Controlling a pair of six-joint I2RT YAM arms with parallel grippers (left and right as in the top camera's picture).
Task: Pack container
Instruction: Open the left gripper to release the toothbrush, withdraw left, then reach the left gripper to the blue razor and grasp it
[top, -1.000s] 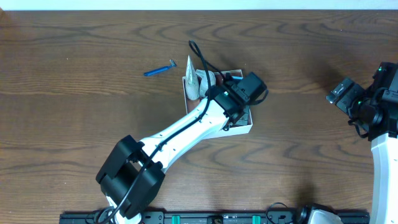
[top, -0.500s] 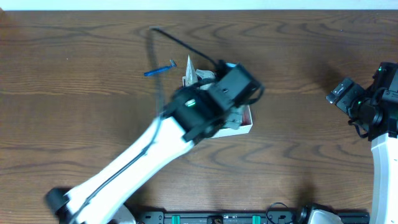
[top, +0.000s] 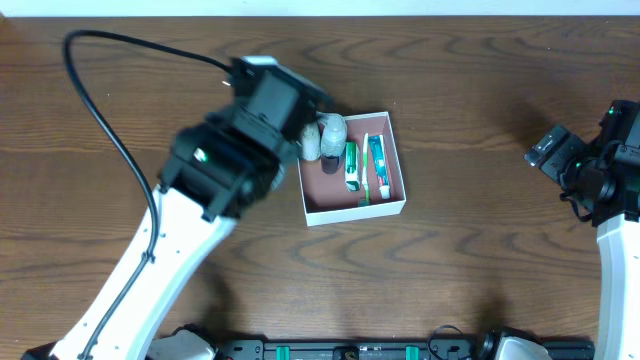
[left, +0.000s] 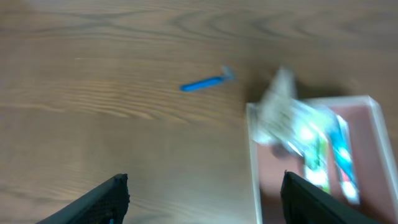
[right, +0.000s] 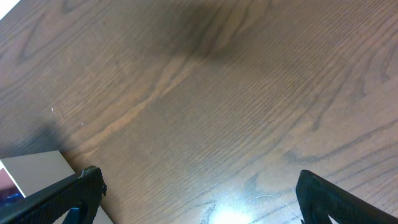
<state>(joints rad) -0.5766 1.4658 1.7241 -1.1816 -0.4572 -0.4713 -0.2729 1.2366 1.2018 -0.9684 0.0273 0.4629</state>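
Razor (left: 208, 81): light, stiff, likely slippery plastic, flat on worktop (left: 93, 124) near container (left: 254, 155); pinch across handle; left gripper (left: 204, 186) and right gripper (right: 196, 186) both spread, empty.

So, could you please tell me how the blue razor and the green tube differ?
The blue razor lies on the table, outside the container; the green tube lies inside it. The razor is thin, the tube broader. The razor is blue, the tube green and white. Both lie flat.
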